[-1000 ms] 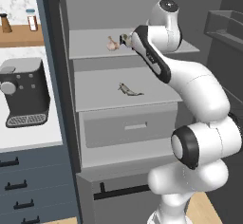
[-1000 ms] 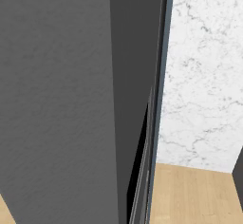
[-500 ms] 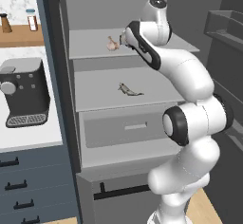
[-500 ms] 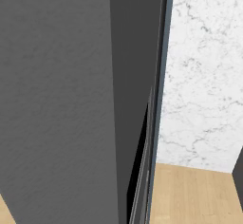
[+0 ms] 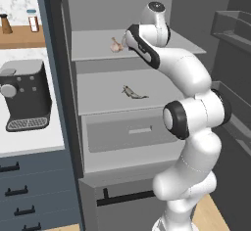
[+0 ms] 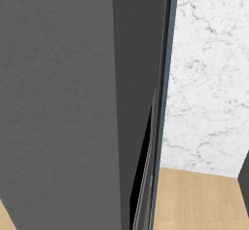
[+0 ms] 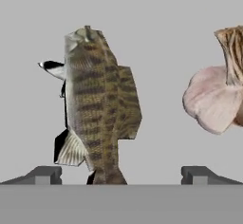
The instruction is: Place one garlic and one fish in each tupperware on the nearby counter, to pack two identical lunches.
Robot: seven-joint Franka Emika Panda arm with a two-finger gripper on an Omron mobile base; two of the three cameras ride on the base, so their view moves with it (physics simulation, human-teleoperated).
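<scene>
Striped olive-brown fish point(image 7: 99, 104) lies on fridge shelf point(image 5: 98, 46) w/ garlic point(image 7: 213, 95) just beside it. Gripper point(image 7: 118, 175) jaws wide apart, nothing held, fish tail between tips. Prob. light, stiff, slick; grab across mid-body, not fins.

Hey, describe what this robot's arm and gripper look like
The arm is glossy white with rounded, tube-like segments and dark grey to black joint rings and caps. No cables or markings show. In the hand view the gripper has two small dark grey, blocky finger tips.
</scene>
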